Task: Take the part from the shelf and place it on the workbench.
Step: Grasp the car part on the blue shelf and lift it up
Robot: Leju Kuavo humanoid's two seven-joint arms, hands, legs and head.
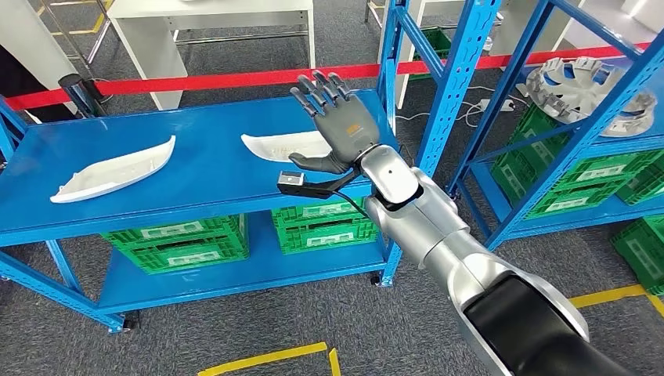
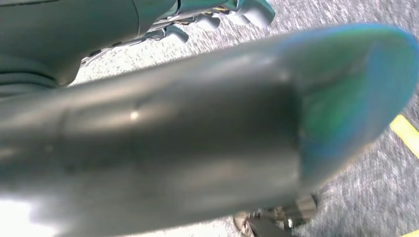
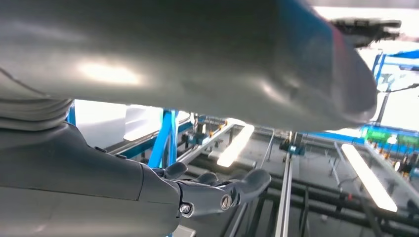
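Right hand raised above shelf top, fingers spread wide, holding nothing | left hand state unclear | white curved part lies at hand's 9 o'clock on blue shelf

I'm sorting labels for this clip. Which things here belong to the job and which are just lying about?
Job: nearer white part; other white part; blue shelf; right hand, raised, fingers spread.
Lying about: green crates; metal wheel casting; red barrier tape; white table.
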